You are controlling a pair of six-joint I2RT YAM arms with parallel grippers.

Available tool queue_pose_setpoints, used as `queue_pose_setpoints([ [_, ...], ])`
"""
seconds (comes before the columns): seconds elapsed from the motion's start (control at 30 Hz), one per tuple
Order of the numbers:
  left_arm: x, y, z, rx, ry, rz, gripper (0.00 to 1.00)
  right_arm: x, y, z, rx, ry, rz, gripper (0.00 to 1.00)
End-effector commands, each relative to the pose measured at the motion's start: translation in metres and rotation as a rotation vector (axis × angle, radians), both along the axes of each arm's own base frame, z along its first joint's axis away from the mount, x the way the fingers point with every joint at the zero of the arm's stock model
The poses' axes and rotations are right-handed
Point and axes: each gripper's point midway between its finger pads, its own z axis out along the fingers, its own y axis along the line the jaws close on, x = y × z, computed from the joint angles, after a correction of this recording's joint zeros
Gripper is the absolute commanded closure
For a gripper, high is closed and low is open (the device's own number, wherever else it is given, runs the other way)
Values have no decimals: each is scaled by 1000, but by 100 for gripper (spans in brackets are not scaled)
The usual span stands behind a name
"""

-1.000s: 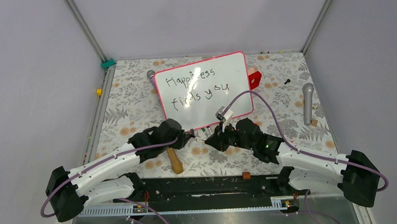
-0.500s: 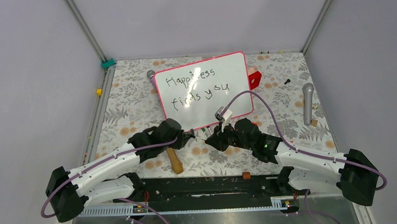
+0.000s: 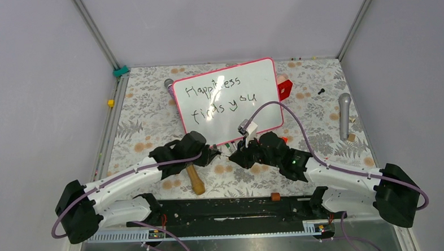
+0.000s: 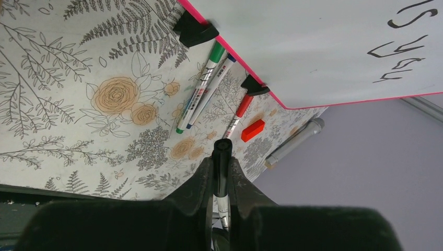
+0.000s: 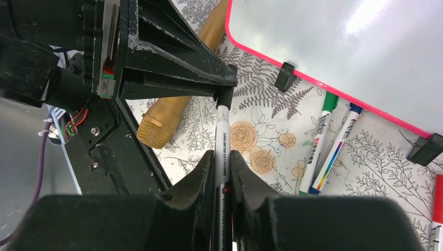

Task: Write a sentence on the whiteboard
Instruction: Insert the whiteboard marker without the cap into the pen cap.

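Note:
The whiteboard (image 3: 260, 109), pink-framed, lies tilted at the table's middle back, and the sentence (image 3: 221, 96) on it reads "Happiness finds you" in two lines. Just in front of its near edge both grippers meet on one marker (image 5: 221, 130). My left gripper (image 4: 222, 162) is shut on the marker's black cap (image 4: 222, 151). My right gripper (image 5: 222, 157) is shut on the white barrel, whose end sits in that cap (image 5: 225, 97). In the top view the left gripper (image 3: 215, 153) and the right gripper (image 3: 236, 155) face each other, almost touching.
A gold microphone (image 3: 195, 180) lies under the left arm. A green marker (image 4: 201, 86), a blue marker (image 4: 213, 89) and a red marker (image 4: 239, 112) lie by the board's clips. A silver microphone (image 3: 344, 115) is at the right, a red box (image 3: 285, 89) behind the board.
Both arms have shifted slightly at their elbows. The grippers stay together on the marker in the same spot, both still shut.

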Motion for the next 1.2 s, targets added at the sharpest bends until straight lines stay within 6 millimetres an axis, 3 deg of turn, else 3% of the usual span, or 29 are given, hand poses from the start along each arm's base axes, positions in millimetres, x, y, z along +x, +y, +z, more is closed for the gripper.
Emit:
queue_pose_setpoints([
  [0.0,2,-23,13,-94,6,-31,100,18,13,36,77,-111,-36,100],
  [0.13,1,-35,22,-143,8,-65,100,32,9,38,22,-208,-121,100],
  [0.33,3,-46,40,-185,-26,-94,100,30,19,48,4,-408,-160,100],
  [0.63,-17,-75,65,-298,-36,-200,100,39,45,42,-35,-420,-144,100],
  [0.9,-24,-62,76,-324,-86,-184,100,35,57,29,-59,-361,-101,100],
  [1.07,-18,-39,68,-271,-133,-118,100,24,47,42,13,-341,-94,100],
  [1.1,-15,-32,69,-254,-166,-99,93,23,43,43,12,-329,-97,100],
  [1.17,-12,-17,66,-217,-203,-66,56,22,35,46,18,-303,-98,100],
])
